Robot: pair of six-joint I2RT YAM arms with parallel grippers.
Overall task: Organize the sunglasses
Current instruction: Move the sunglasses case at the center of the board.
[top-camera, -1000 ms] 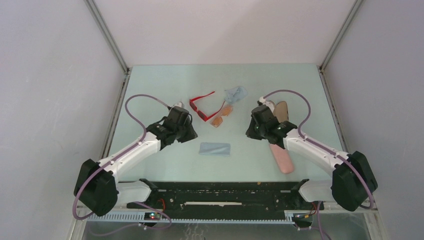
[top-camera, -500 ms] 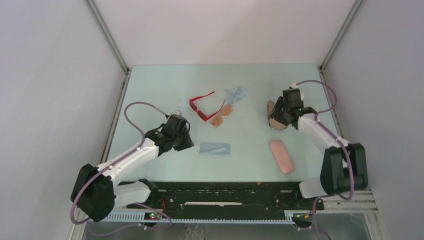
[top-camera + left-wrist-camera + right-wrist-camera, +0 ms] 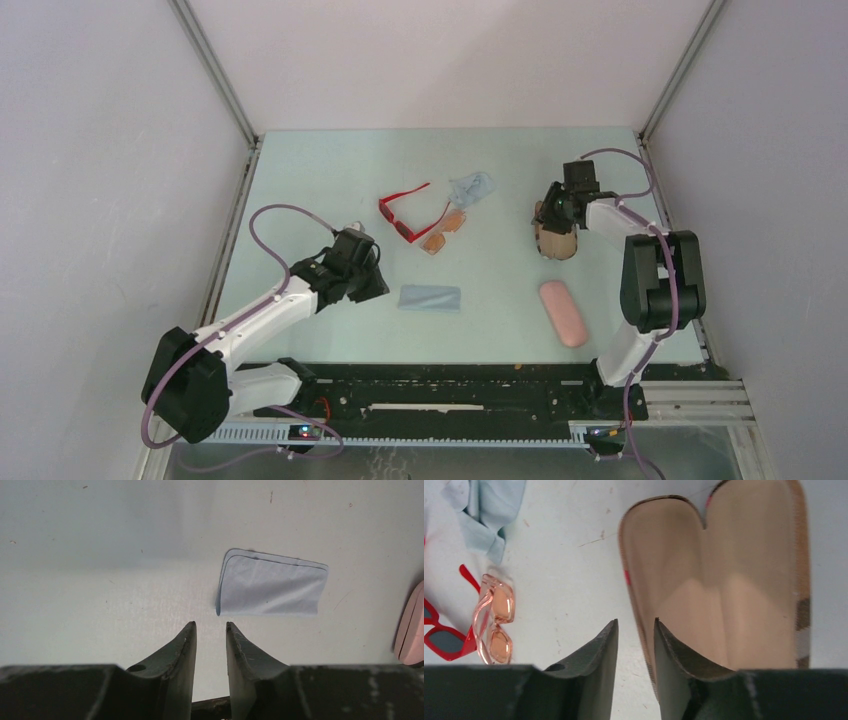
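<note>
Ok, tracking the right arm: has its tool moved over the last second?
Yes. The right tool moved right and toward the back, farther from the pink case.

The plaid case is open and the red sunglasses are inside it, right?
No. The plaid case is open, but it is empty. The red sunglasses lie on the table to its left, next to the orange pair. The right wrist view shows the case's bare lining.

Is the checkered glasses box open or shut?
Open. The plaid case lies spread flat, its tan lining showing, nothing inside.
</note>
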